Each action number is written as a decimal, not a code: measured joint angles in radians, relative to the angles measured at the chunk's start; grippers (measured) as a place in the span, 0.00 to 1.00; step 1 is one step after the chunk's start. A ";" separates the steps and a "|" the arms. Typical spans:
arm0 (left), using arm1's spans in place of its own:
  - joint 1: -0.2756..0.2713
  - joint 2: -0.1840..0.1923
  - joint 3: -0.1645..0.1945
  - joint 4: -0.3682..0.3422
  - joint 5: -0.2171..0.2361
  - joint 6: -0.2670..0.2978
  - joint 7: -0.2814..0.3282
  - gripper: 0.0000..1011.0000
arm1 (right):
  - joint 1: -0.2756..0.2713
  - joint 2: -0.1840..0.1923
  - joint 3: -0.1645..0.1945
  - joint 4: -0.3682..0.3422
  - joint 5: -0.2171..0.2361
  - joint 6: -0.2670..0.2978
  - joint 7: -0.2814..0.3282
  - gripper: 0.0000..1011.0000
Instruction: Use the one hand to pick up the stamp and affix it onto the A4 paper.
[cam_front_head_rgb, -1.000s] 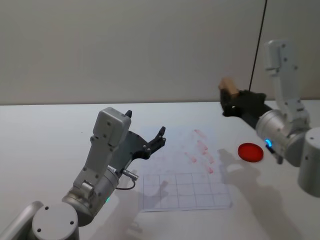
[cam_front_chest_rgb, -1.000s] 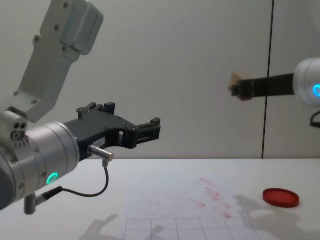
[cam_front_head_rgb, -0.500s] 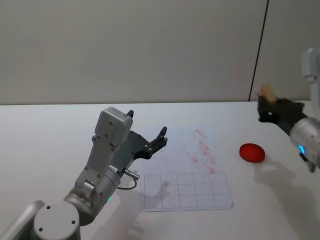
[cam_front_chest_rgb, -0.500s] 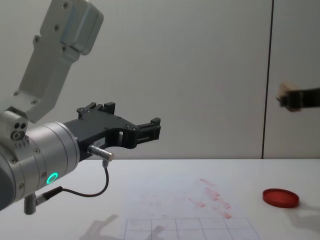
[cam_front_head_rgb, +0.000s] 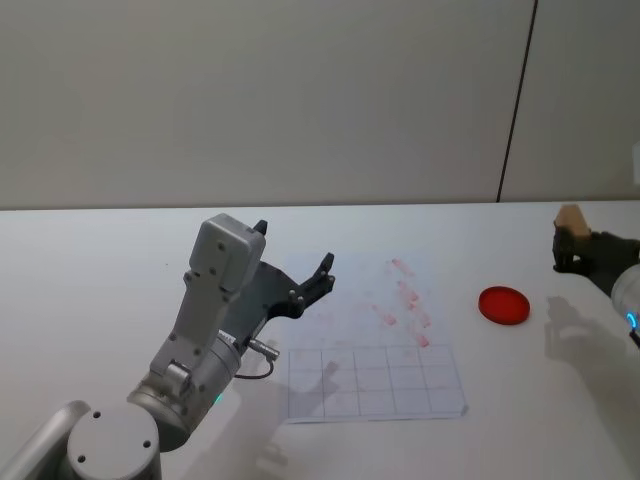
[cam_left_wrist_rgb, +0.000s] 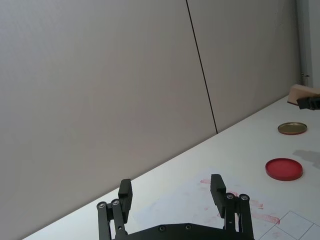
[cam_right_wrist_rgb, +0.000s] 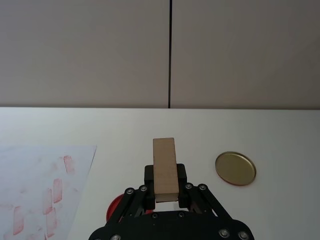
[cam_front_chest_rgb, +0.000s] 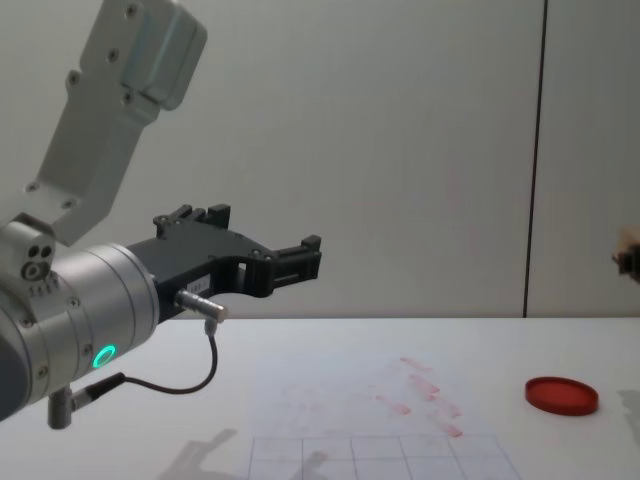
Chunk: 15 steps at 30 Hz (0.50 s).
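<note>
Wooden and pale tan, the stamp (cam_right_wrist_rgb: 164, 167) is a small plain rectangular block with square edges, clamped upright between the black fingers of the right gripper (cam_right_wrist_rgb: 165, 192), which holds it in the air at the far right of the scene, above the white table (cam_front_head_rgb: 100, 260) and to the right of the ink pad (cam_front_head_rgb: 503, 304). That pad is a flat red glossy disc lying on the table just right of the A4 paper (cam_front_head_rgb: 370, 340); farther out, to the right of the gripper, its round brass-coloured metal lid (cam_right_wrist_rgb: 235, 168) lies apart. The paper is a thin white sheet lying flat, marked with smeared red rectangular prints toward its far right part and a fine printed grid of squares along its near edge. The left gripper (cam_left_wrist_rgb: 171, 191), matte black plastic on a silver cylindrical arm with a looping black cable, hangs raised over the paper's left side with its jaws spread wide and nothing between them. Nothing lies between the stamp and the paper except the red pad.
</note>
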 joint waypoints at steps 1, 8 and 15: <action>0.000 0.000 0.000 0.000 0.000 0.000 0.000 0.98 | 0.003 0.001 0.001 0.013 0.001 -0.001 0.007 0.22; 0.000 0.000 0.000 0.000 0.000 0.000 0.000 0.98 | 0.020 0.000 -0.002 0.074 0.000 -0.005 0.051 0.22; 0.000 0.000 0.000 0.000 0.000 0.000 0.000 0.98 | 0.048 -0.012 -0.022 0.160 -0.015 -0.012 0.112 0.22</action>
